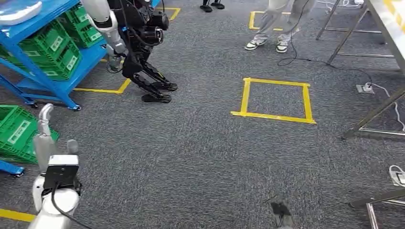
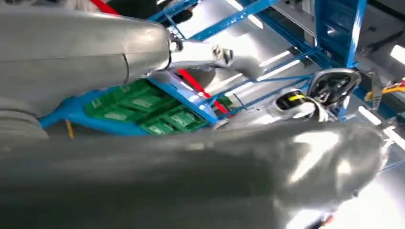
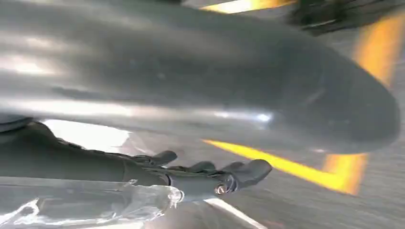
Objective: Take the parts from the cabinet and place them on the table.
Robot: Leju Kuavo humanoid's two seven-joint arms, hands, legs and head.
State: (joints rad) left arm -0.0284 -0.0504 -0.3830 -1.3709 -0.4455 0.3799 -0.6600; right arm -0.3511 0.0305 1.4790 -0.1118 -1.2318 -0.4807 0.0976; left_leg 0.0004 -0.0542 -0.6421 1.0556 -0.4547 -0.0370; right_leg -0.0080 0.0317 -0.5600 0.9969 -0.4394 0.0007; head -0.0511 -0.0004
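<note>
Several green crates (image 1: 52, 45) stacked in blue cabinet (image 1: 45, 78).

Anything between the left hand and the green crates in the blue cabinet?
Nothing visible blocks the left hand from the nearest green crate just beside it. Another robot stands close by the farther crates on the blue cabinet.
</note>
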